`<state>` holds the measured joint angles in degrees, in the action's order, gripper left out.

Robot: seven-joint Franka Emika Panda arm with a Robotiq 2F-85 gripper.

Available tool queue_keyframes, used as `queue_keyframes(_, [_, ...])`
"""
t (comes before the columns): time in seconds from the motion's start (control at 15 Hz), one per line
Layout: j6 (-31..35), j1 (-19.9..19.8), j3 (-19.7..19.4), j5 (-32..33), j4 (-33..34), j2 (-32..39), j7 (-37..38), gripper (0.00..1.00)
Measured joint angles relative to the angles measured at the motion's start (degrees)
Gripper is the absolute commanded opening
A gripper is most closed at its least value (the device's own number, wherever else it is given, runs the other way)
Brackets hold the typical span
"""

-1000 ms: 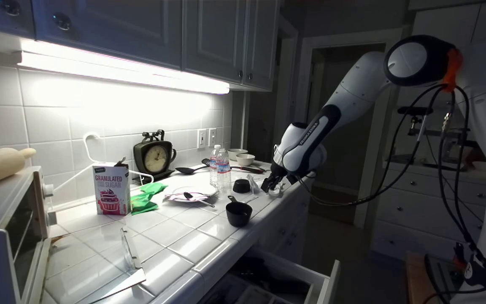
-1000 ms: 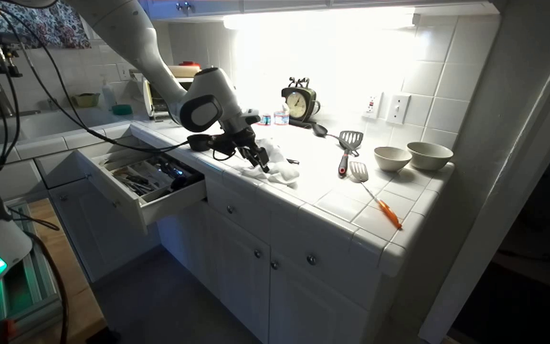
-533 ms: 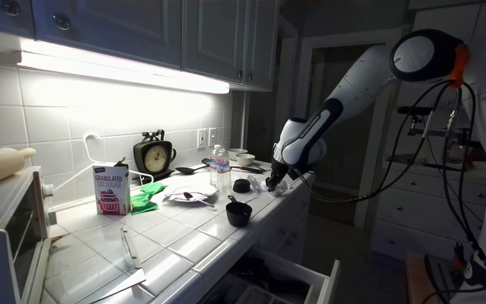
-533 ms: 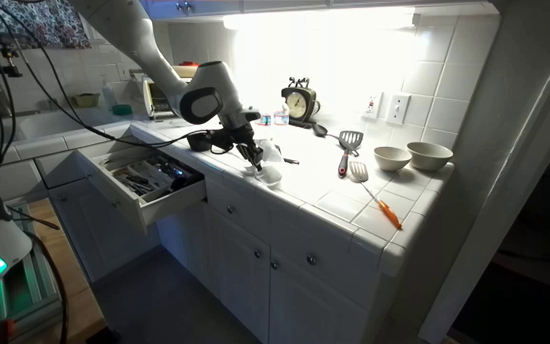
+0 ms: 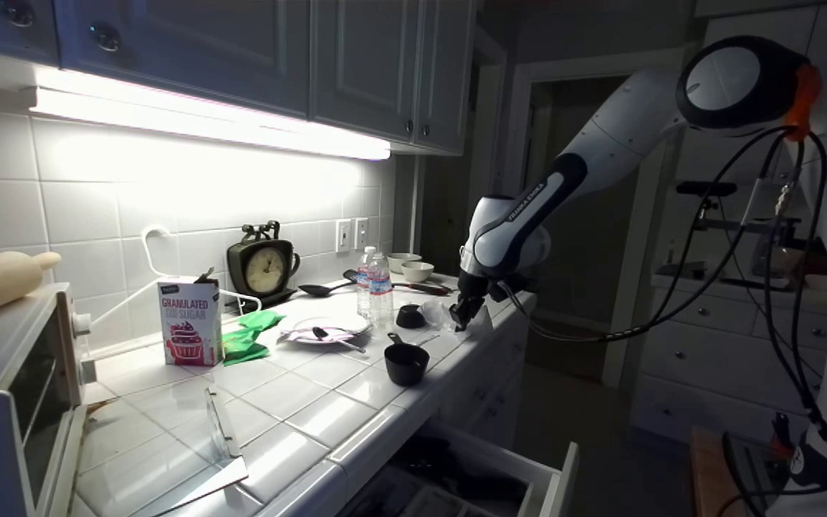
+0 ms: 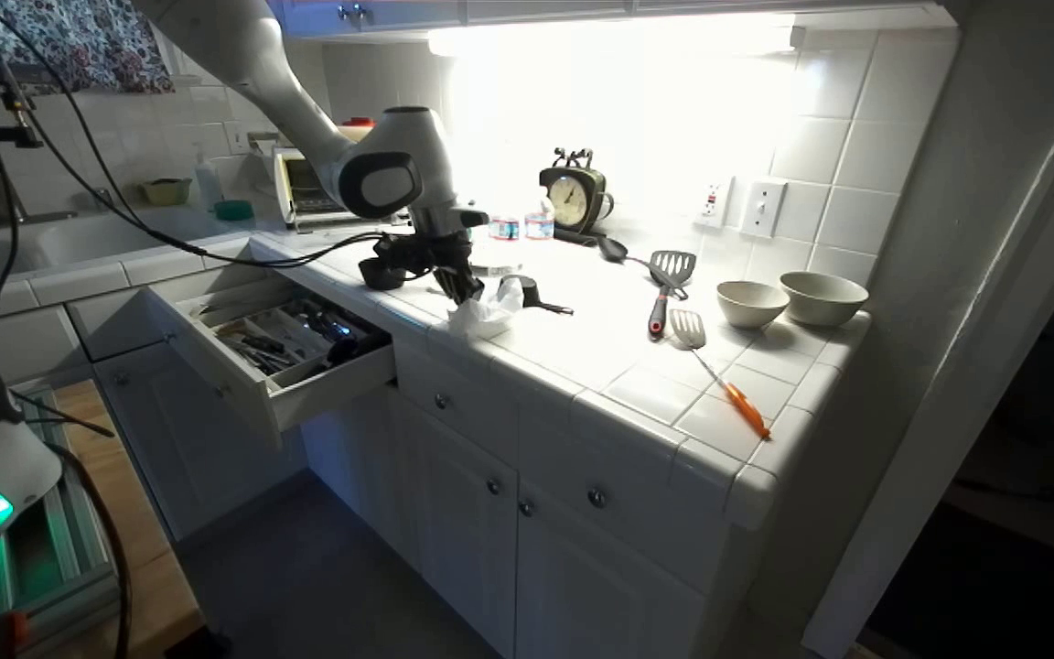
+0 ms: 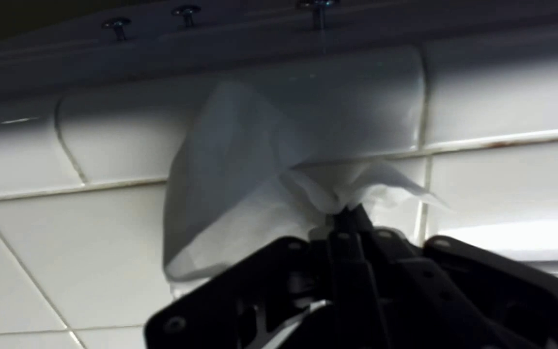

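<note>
One fold of the thin white sheet is now pinched tight in your hand, which stood wider a sec ago, so it should travel w/ you. It's at the front edge of the tabletop, nearer the pulled-out drawer than b4, & the black cup beyond shows more.
</note>
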<state>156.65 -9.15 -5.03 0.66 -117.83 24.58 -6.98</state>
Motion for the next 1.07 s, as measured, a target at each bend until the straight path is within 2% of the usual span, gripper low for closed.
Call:
queue_keyframes(0.67, [-3.8, -1.2, 6.2, -5.5, -0.5, -1.2, -2.3, 0.00])
queue_keyframes(1.07, [-4.4, -1.2, 4.9, -5.6, -0.5, -1.3, -2.3, 0.00])
